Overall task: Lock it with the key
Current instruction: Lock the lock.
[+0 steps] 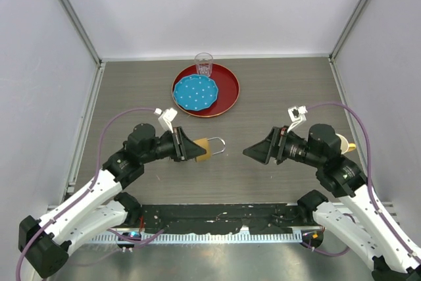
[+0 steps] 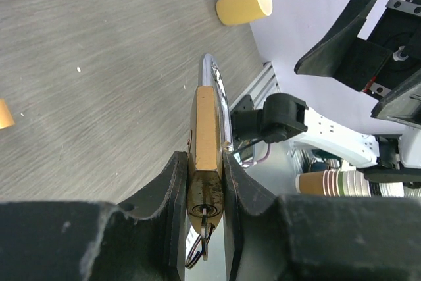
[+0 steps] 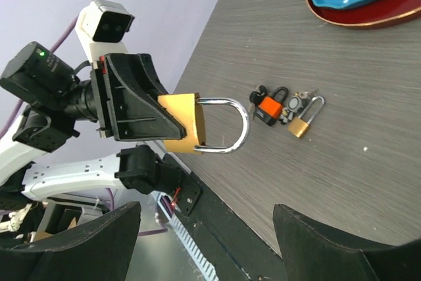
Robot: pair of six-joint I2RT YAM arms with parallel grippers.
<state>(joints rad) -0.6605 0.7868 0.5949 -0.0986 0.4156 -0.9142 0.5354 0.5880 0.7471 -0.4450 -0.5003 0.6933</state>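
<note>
Red round tray (image 1: 227, 87) holds blue dotted plate (image 1: 195, 92), clear glass (image 1: 204, 64). Left gripper (image 1: 195, 149) clamps brass padlock (image 2: 206, 129); right gripper (image 1: 252, 152) wide open, empty.

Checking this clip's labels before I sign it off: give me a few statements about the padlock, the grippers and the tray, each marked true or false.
1. The left gripper clamps the brass padlock by its body. True.
2. The right gripper is shut on the key. False: its jaws stand wide open and hold nothing.
3. The key sits in the padlock's keyhole. True.
4. The blue plate lies on the bare table beside the red tray. False: it lies in the tray.
5. Small padlocks lie on the table. True.
</note>
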